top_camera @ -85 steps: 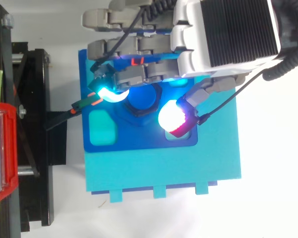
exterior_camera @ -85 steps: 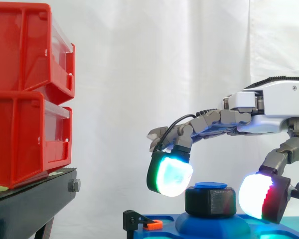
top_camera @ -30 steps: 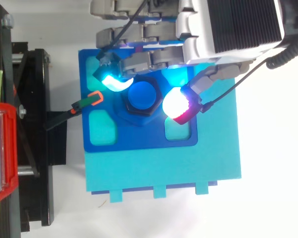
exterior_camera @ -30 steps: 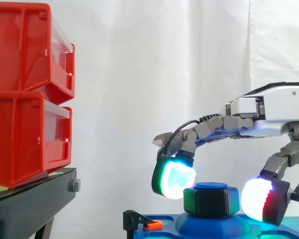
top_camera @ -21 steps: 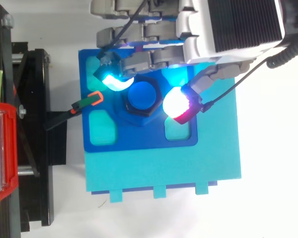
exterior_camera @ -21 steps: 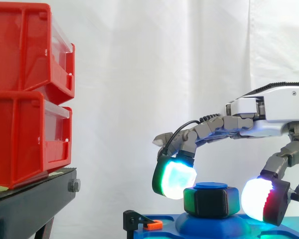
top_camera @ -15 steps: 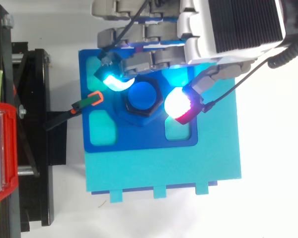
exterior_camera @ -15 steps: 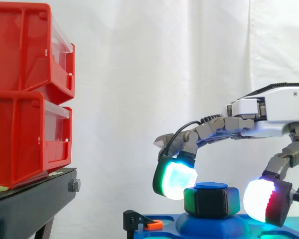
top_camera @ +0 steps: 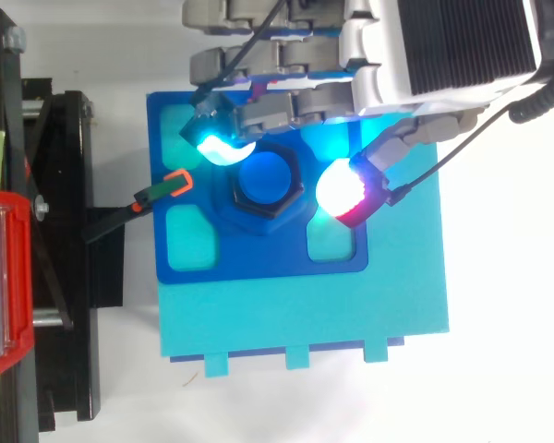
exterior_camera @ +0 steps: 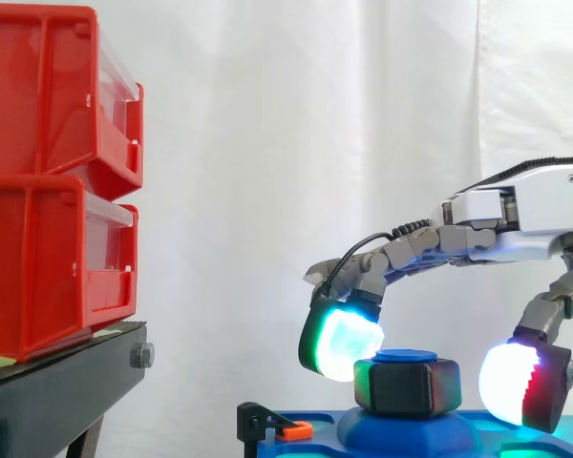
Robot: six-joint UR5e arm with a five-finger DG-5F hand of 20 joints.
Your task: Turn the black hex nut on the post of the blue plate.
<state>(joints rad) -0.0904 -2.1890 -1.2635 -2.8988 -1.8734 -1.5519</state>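
First, the side view. The hand (exterior_camera: 530, 205) reaches in from the right edge and arches over the black hex nut (exterior_camera: 407, 387), which sits on the blue post (exterior_camera: 406, 357) of the blue plate (exterior_camera: 411, 434) at the bottom of the frame. One cyan-green fingertip pad (exterior_camera: 342, 343) hangs at the nut's upper left corner and looks to be just touching it. The white-and-red thumb pad (exterior_camera: 518, 386) stands to the right with bare curtain showing between it and the nut. The hand is spread open and grips nothing. A small orange clip (exterior_camera: 288, 431) lies at the plate's left end. Two red bins (exterior_camera: 57, 181) are stacked on a black stand (exterior_camera: 57, 401) at the far left, before a white curtain (exterior_camera: 296, 143).

Next, the top view, where the arm enters from the right edge. It shows what the level view hides: the nut (top_camera: 231, 194) is a hexagon ringing the round post cap (top_camera: 265, 181) near the middle of the plate (top_camera: 258, 254), and the plate rests on a larger turquoise base (top_camera: 305, 314). The cyan pad (top_camera: 219, 149) sits at the nut's far left corner, and the thumb pad (top_camera: 344, 189) is just beside the nut's right side, over blue plate. Turquoise pockets (top_camera: 189, 236) are sunk into the plate. The orange clip (top_camera: 175, 183) sits at the plate's left edge on a black bracket from the stand (top_camera: 65, 277).
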